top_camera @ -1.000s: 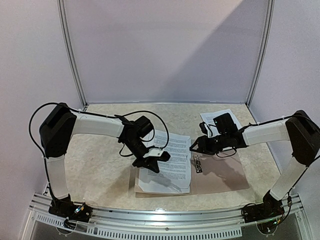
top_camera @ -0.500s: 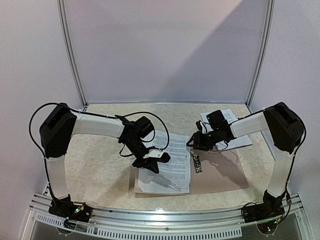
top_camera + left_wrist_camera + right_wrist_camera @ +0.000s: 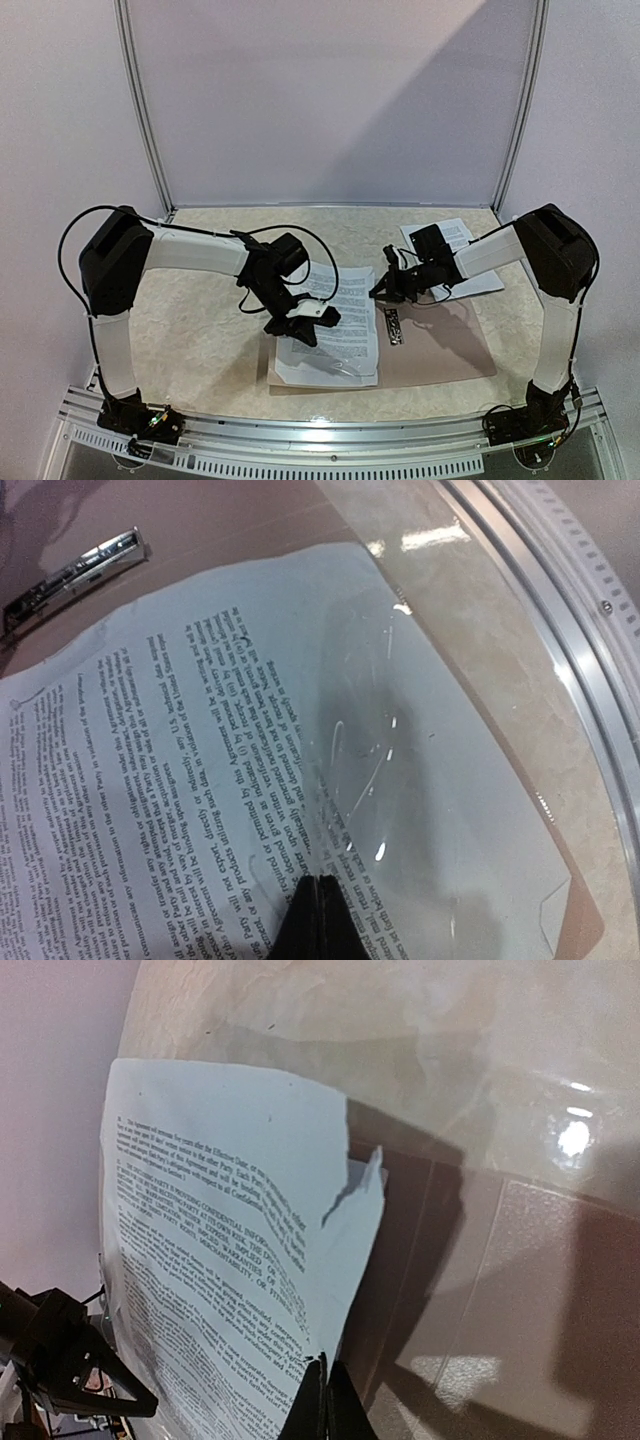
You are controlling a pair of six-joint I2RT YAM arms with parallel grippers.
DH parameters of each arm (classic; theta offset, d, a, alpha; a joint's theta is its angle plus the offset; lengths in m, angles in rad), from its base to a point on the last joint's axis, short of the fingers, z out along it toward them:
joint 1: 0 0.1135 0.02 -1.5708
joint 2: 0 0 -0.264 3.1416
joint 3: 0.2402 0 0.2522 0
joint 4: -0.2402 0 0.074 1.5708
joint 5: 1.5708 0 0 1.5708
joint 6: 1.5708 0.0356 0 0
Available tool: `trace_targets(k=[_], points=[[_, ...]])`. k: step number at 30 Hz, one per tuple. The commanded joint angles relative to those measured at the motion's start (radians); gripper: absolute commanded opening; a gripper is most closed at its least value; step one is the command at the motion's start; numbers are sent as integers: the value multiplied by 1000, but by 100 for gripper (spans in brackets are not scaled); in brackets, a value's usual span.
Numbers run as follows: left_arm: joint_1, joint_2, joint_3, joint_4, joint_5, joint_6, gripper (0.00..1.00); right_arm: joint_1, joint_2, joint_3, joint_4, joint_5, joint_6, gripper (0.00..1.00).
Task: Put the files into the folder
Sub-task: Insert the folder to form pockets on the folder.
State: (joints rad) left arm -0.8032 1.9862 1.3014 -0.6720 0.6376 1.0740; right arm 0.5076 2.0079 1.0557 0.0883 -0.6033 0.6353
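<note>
Now right gripper (image 3: 379, 290) tight on files (image 3: 350, 335).

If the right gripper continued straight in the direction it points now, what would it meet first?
The printed sheet: the right gripper, shut, seems to pinch its raised edge above the folder.

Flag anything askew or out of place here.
One stray sheet lies far right on the table, off the folder. The files on the folder sit skewed, their far right corner curled up at the right gripper.
</note>
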Motion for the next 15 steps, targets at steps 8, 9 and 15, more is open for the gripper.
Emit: trace_targets(k=[8,9,15], points=[[-8,-3,-4,-14,-24,20,0,-2,-52,-8,-84,-224,-262,0],[-8,-3,-4,-16,-24,19,0,-2,-57,-5,-101,-227,-277,0],[-8,3,2,-20,-29,21,0,12,-52,53,-193,-248,-390,0]])
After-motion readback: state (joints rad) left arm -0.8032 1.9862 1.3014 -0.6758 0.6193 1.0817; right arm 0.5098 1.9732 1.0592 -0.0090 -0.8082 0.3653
